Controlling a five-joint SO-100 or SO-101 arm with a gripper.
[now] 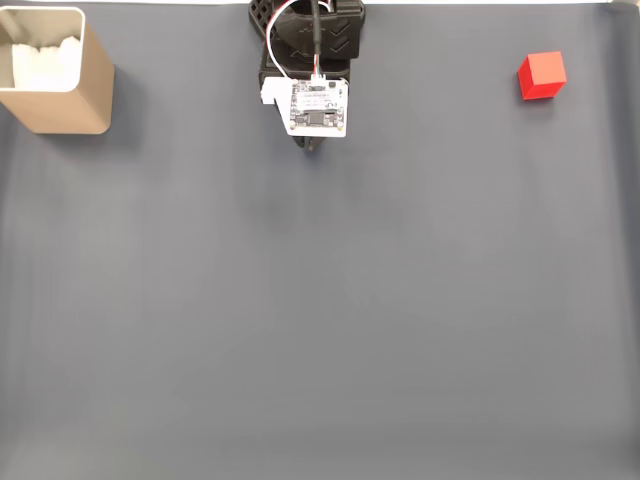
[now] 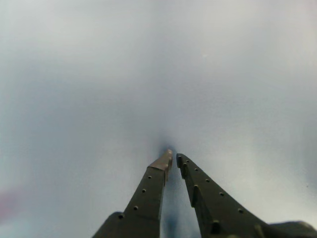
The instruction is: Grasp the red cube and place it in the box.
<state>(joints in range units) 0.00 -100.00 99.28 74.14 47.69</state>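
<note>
In the fixed view the red cube (image 1: 542,76) sits at the far right of the grey mat (image 1: 320,300), well apart from the beige box (image 1: 50,70) at the far left. The arm (image 1: 312,70) is folded between them at the far edge. In the wrist view the gripper (image 2: 173,158) hangs over bare mat, its two fingers drawn nearly together and holding nothing. The cube looks light, rigid and matte, so pinching two opposite flat faces should hold it without slipping.
</note>
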